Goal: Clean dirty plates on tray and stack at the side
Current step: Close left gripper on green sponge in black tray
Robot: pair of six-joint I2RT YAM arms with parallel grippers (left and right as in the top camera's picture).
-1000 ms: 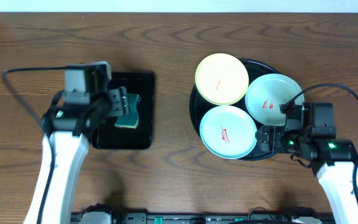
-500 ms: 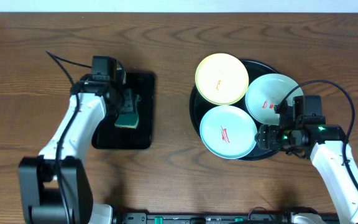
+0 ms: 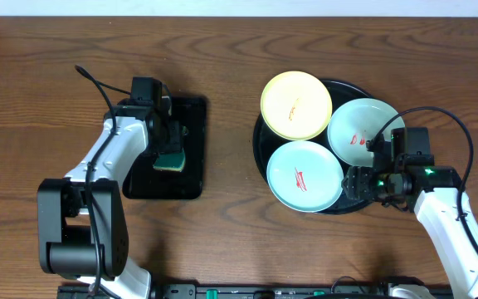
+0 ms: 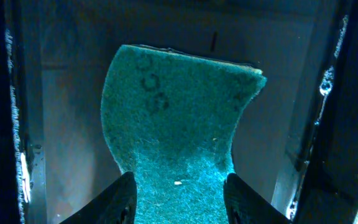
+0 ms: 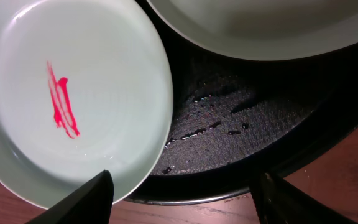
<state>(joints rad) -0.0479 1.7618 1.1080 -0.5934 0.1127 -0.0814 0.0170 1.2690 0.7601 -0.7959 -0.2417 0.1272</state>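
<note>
The round black tray (image 3: 259, 148) holds three plates: a pale yellow one (image 3: 295, 104) at the back, a mint one (image 3: 363, 131) at the right and a mint one (image 3: 304, 174) at the front, each with red or orange smears. My right gripper (image 3: 356, 183) is open and empty over the tray's front right rim (image 5: 229, 198), beside the front mint plate (image 5: 67, 106). The right mint plate's edge (image 5: 260, 31) shows above it. My left gripper (image 3: 166, 139) is down in the rectangular tray, its fingers (image 4: 179, 199) part open at both sides of a green sponge (image 4: 179, 112).
The small rectangular black tray (image 3: 191, 178) lies left of centre with the sponge (image 3: 171, 159) in it. The round tray's wet floor (image 5: 229, 118) shows between the plates. Bare wooden table (image 3: 231, 224) lies between the two trays and in front of them.
My left arm has lowered its gripper onto the sponge in the rectangular tray. My right gripper has come down slightly over the round tray's rim. The plates have not moved.
</note>
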